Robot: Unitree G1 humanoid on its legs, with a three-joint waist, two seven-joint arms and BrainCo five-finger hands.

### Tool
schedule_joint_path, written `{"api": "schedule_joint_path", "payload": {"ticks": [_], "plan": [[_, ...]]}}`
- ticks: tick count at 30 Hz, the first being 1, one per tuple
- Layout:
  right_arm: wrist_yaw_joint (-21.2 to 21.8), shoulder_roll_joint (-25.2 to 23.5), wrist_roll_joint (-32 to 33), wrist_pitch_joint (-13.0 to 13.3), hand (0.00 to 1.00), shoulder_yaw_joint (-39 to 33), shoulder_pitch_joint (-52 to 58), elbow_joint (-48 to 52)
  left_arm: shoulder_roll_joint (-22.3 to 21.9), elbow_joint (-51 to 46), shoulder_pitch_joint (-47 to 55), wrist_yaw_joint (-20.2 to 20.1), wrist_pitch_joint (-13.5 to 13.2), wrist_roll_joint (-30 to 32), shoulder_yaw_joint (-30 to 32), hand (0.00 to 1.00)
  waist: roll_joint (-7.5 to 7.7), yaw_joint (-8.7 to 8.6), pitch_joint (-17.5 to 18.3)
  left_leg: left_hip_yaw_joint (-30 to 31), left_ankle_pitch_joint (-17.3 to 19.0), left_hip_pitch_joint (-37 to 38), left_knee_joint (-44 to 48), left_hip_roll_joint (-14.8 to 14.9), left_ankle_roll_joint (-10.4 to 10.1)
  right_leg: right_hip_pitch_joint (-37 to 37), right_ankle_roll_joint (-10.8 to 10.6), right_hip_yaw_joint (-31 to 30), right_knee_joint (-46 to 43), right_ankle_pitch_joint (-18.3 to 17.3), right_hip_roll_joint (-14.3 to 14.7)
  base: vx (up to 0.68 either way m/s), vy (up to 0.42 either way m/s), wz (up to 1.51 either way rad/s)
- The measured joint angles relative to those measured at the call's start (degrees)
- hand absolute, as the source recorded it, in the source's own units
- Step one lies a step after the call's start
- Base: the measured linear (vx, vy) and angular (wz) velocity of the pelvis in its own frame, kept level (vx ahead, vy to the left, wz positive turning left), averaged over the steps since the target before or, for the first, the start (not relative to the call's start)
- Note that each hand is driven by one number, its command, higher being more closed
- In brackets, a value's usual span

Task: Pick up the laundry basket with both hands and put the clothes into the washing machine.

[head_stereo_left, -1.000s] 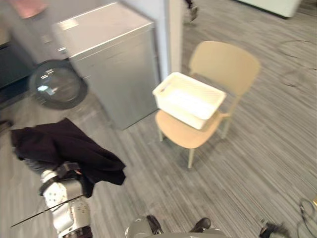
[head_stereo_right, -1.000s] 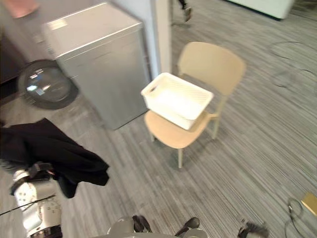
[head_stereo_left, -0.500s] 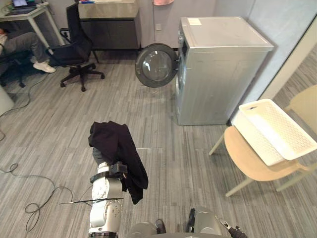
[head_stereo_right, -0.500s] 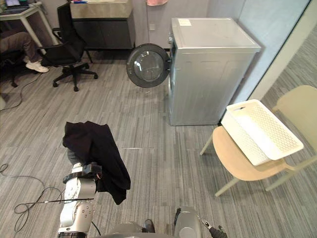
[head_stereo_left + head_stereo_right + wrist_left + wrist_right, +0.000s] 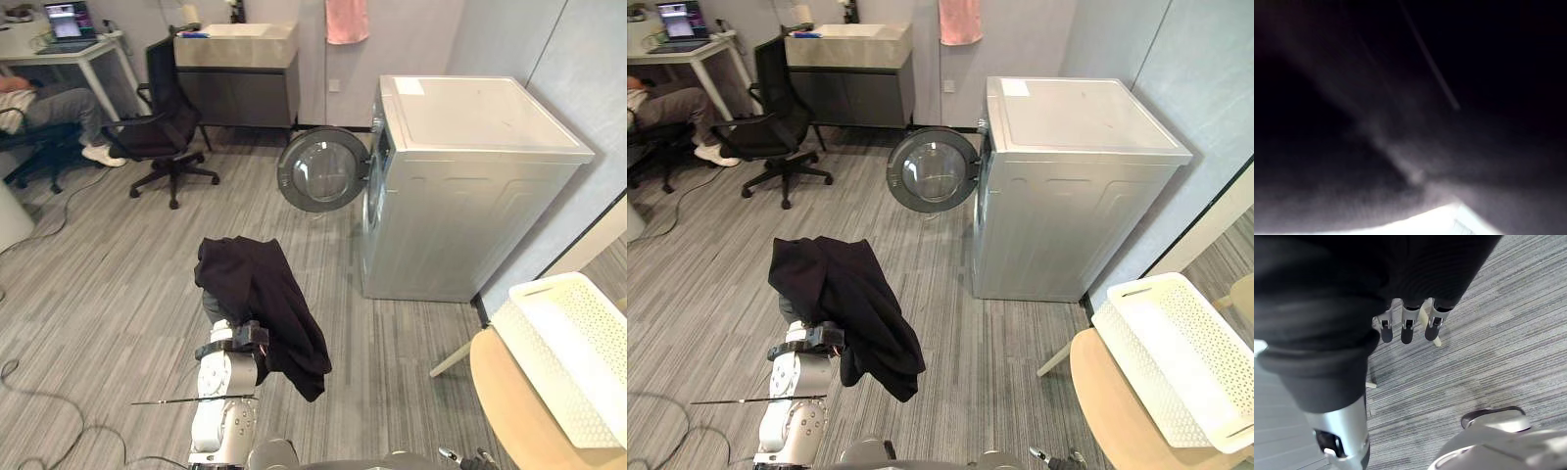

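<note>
A black garment [image 5: 263, 299] drapes over the left robot hand [image 5: 212, 306], its grasp impossible to tell; the right robot hand [image 5: 1406, 328] hangs with fingers loosely straight.

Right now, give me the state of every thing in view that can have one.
washing machine door: open, swung wide
laundry basket: empty, resting on the chair
black garment: draped over the left arm, hanging down
right hand: open, holding nothing
laptop: lid up, screen lit
pink towel: hanging on the wall
</note>
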State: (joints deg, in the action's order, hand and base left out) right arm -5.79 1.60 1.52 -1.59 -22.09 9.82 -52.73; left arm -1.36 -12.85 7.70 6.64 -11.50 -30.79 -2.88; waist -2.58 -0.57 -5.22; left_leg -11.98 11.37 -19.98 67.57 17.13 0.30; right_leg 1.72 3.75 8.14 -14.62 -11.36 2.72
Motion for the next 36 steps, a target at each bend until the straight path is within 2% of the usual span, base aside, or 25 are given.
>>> {"api": "schedule_joint_path", "payload": {"ticks": [1, 3, 5, 6, 7, 8, 10, 11, 12, 13, 14, 15, 16, 17, 20, 23, 24, 26, 27, 28, 29, 30, 34, 35, 36], "plan": [[-0.21, -0.2, 0.01, 0.0, 0.0, 0.64, -0.96, -0.04, 0.34, 0.08, -0.28, 0.0, 0.0, 0.01, 0.09, 1.0, 0.63, 0.07, -0.37, 0.25, 0.88, -0.85, -1.94, -0.4, 0.25, 1.11, -0.01, -0.63, 0.71, 0.01, -0.49, 0.53, 0.065, -0.46], [-0.34, -1.02, 0.06, 0.29, 0.0, 2.77, -2.19, -0.23, 1.76, 1.31, -0.86, -0.08, 0.0, 0.02, 0.14, 1.0, 2.6, 0.16, -1.33, 1.33, 1.97, -2.48, -16.02, -2.4, 0.85, 4.61, -0.07, -2.16, 1.97, -0.02, -2.36, 0.48, 0.153, -0.42], [-0.35, -1.35, 0.08, 0.8, 0.0, 3.18, -2.66, -0.48, 2.38, 3.44, -1.9, -0.08, 0.01, 0.03, 0.14, 1.0, 3.47, 0.17, -1.6, 3.92, 1.49, -3.0, -26.89, -4.48, 0.28, 6.51, -1.75, -2.33, 1.64, -1.03, -3.99, 0.34, 0.201, -0.23], [-0.37, -1.18, 0.12, 1.32, 0.0, 3.62, -2.72, -1.08, 2.46, 4.55, -2.56, 0.05, 0.05, 0.06, 0.14, 1.0, 3.28, 0.15, -1.11, 6.98, -3.59, -3.16, -38.23, -6.79, -1.37, 7.34, -5.31, -2.5, 0.32, -3.46, -4.92, 0.39, 0.269, -0.2], [-0.3, -0.76, 0.14, 1.4, 0.0, 3.72, -2.63, -1.38, 2.37, 4.52, -2.54, 0.03, 0.03, 0.07, -0.01, 1.0, 2.04, 0.06, -0.49, 8.06, -9.03, -2.86, -42.95, -6.81, -0.76, 7.3, -6.56, -2.71, -0.54, -4.77, -4.61, 0.45, 0.335, -0.29], [-0.33, -1.56, 0.47, 1.41, 0.0, 3.41, -3.62, -3.51, 3.06, 4.82, -3.03, 0.02, 0.0, 0.07, -0.08, 1.0, 3.56, 0.14, -0.11, 7.87, -13.34, -3.41, -42.6, -7.39, -3.26, 7.99, -7.68, -3.59, -2.22, -8.86, -5.78, 0.28, 0.212, -0.11], [-0.14, -3.42, 0.85, 1.44, 0.0, 2.6, -3.67, -5.25, 4.77, 6.65, -4.35, 0.73, 0.48, 0.05, 0.08, 1.0, 6.91, -0.45, 0.31, 6.29, -9.96, -3.59, -40.44, -9.85, -1.67, 8.47, -8.39, -3.69, -2.44, -9.0, -8.81, 0.34, 0.219, 0.02], [-0.16, -3.74, 1.33, 1.57, 0.0, 1.32, -3.66, -5.96, 4.92, 6.66, -4.17, 1.1, 0.91, 0.04, 0.05, 1.0, 7.56, -0.26, 0.74, 5.43, -7.7, -3.46, -38.9, -10.2, -1.22, 8.05, -8.91, -4.03, -4.11, -7.35, -9.58, 0.33, 0.226, -0.11], [-0.19, -3.67, 1.38, 1.68, 0.0, 0.5, -3.67, -6.38, 4.93, 6.66, -4.18, 1.11, 1.12, 0.06, -0.03, 1.0, 7.34, -0.16, 0.59, 4.87, -6.07, -3.06, -38.31, -10.48, -1.2, 7.24, -9.19, -4.23, -6.81, -6.71, -9.99, 0.29, 0.296, -0.29], [-0.4, -3.55, 1.43, 1.93, 0.0, -0.95, -3.75, -6.43, 5.11, 6.66, -4.19, 1.12, 1.21, 0.08, -0.02, 1.0, 7.26, -0.14, 0.44, 3.73, -3.57, -1.5, -38.01, -11.0, -0.88, 2.76, -10.03, -4.4, -17.48, -4.81, -11.57, 0.2, 0.252, -0.28], [-0.49, -3.48, 1.45, 2.27, 0.0, -1.71, -3.74, -6.13, 5.49, 6.66, -4.18, 1.12, 1.25, 0.09, -0.15, 1.0, 7.0, -0.23, -0.02, 2.91, -2.59, 0.48, -38.46, -11.17, -0.81, -1.65, -11.86, -4.66, -27.03, -0.7, -13.35, 0.27, 0.296, -0.32], [-0.61, -3.32, 2.17, 2.37, 0.0, -2.24, -3.34, -4.87, 6.41, 6.68, -4.17, 1.14, 1.24, 0.09, -0.97, 1.0, 6.25, -0.48, -0.8, 1.72, -1.44, 3.72, -39.3, -11.34, -0.09, -5.82, -13.84, -5.26, -36.03, 6.74, -14.83, 0.27, 0.215, -0.33], [-0.7, -3.3, 2.55, 2.47, 0.0, -2.08, -2.9, -3.67, 7.24, 6.65, -4.11, 1.22, 1.09, 0.35, -1.31, 1.0, 6.1, -0.65, -1.11, 1.02, -0.64, 6.29, -40.16, -11.14, 0.14, -8.23, -12.92, -4.87, -40.8, 6.77, -15.08, 0.27, 0.196, -0.43], [-0.8, -3.35, 2.48, 2.86, 0.0, -1.06, -2.32, -2.09, 7.96, 6.67, -3.98, 1.64, 1.02, 0.62, -1.24, 1.0, 6.15, -0.96, -1.15, -0.18, -0.45, 9.53, -42.57, -11.11, 0.21, -11.28, -9.15, -3.19, -43.84, 2.93, -15.26, 0.21, 0.134, -0.44], [-1.83, -3.46, 2.34, 4.14, 0.0, 0.48, -1.21, 1.02, 8.03, 6.67, -3.85, 2.26, 0.0, 0.66, -1.55, 1.0, 5.22, -2.1, -1.01, -2.36, -0.24, 13.89, -46.83, -10.04, -0.2, -15.74, -6.75, 2.41, -35.59, -1.8, -13.08, 0.2, 0.039, -0.32], [-2.42, -3.62, 2.36, 3.79, 0.0, 0.48, -0.27, 3.48, 6.57, 6.64, -3.84, 2.32, -0.28, 0.58, -1.56, 1.0, 4.41, -2.4, -1.03, -2.73, 1.1, 14.87, -44.8, -7.56, -1.86, -17.13, -6.78, 4.66, -19.93, -2.15, -11.12, 0.32, -0.09, -0.11], [-2.77, -3.96, 2.36, 3.58, 0.0, 0.96, 0.63, 4.65, 6.02, 6.65, -3.88, 2.32, -0.29, 0.62, -1.49, 1.0, 4.91, -2.37, -0.72, -2.77, 2.13, 14.49, -42.42, -6.78, -3.01, -16.22, -6.76, 4.51, -13.27, 0.56, -10.75, 0.29, -0.148, 0.04], [-2.08, -4.8, 3.01, 3.53, 0.0, 1.97, 1.77, 5.56, 5.4, 7.05, -3.8, 2.26, -0.23, 1.29, -1.09, 1.0, 6.61, -2.35, 0.1, -3.0, 4.57, 14.89, -39.38, -6.08, -5.3, -13.46, -5.74, 5.05, -7.19, 7.96, -11.19, 0.27, -0.217, 0.14], [-1.5, -4.18, 3.67, 3.63, 0.0, 1.76, 1.98, 6.34, 3.33, 7.13, -2.9, 2.25, -0.11, 1.29, -0.91, 1.0, 4.36, -2.18, 0.27, -3.38, 5.02, 15.93, -40.03, -3.89, -5.85, -11.7, -5.33, 5.91, -5.68, 8.07, -8.96, 0.23, -0.201, 0.04], [-1.49, -3.78, 3.72, 3.72, 0.0, 1.78, 2.12, 6.5, 2.46, 6.99, -2.51, 2.2, -0.15, 1.29, -0.91, 1.0, 3.64, -1.89, 0.72, -4.15, 5.08, 16.55, -41.03, -3.32, -5.99, -11.03, -5.22, 5.92, -4.13, 7.95, -8.17, 0.19, -0.152, -0.22], [-1.38, -3.11, 4.26, 3.75, 0.0, 1.85, 1.96, 6.93, 0.67, 6.94, -2.03, 2.0, -0.16, 1.29, -1.04, 1.0, 2.3, -1.46, 1.54, -5.91, 4.59, 18.21, -44.17, -2.3, -6.97, -10.3, -4.75, 5.78, -1.82, 8.27, -6.69, 0.21, -0.14, -0.21], [-1.31, -3.14, 4.71, 3.8, 0.0, 2.02, 1.56, 7.09, 0.18, 6.94, -1.81, 2.01, -0.15, 1.3, -0.93, 1.0, 1.95, -1.46, 1.72, -6.4, 3.88, 19.46, -46.11, -2.15, -7.88, -9.43, -4.5, 5.8, -0.81, 8.44, -6.07, 0.2, -0.138, -0.2], [-0.32, -3.83, 4.83, 4.24, 0.0, 2.93, 1.49, 7.35, -0.33, 6.99, -1.42, 1.92, -0.15, 2.24, -0.47, 1.0, 1.99, -1.47, 2.53, -8.0, 2.16, 22.63, -50.83, -2.32, -8.63, -8.07, -4.4, 5.2, 1.07, 8.5, -4.74, 0.12, -0.074, -0.12], [0.92, -0.96, 4.82, 4.26, 0.0, 5.02, 1.25, 2.25, 4.35, 13.41, -0.79, 1.63, -0.15, 2.33, 5.66, 1.0, 2.37, -1.84, 5.01, -6.83, -0.62, 21.35, -55.6, -9.07, -5.22, -5.05, -6.36, 3.99, 15.04, 18.21, -7.86, 0.02, -0.007, -0.05], [0.92, -0.96, 4.82, 4.26, 0.0, 5.03, 1.24, 2.26, 4.35, 13.41, -0.79, 1.63, -0.15, 2.33, 5.66, 1.0, 2.37, -1.84, 5.01, -6.83, -0.62, 21.35, -55.6, -9.07, -5.22, -5.05, -6.36, 3.99, 15.04, 18.21, -7.86, 0.0, 0.0, 0.0]]}}
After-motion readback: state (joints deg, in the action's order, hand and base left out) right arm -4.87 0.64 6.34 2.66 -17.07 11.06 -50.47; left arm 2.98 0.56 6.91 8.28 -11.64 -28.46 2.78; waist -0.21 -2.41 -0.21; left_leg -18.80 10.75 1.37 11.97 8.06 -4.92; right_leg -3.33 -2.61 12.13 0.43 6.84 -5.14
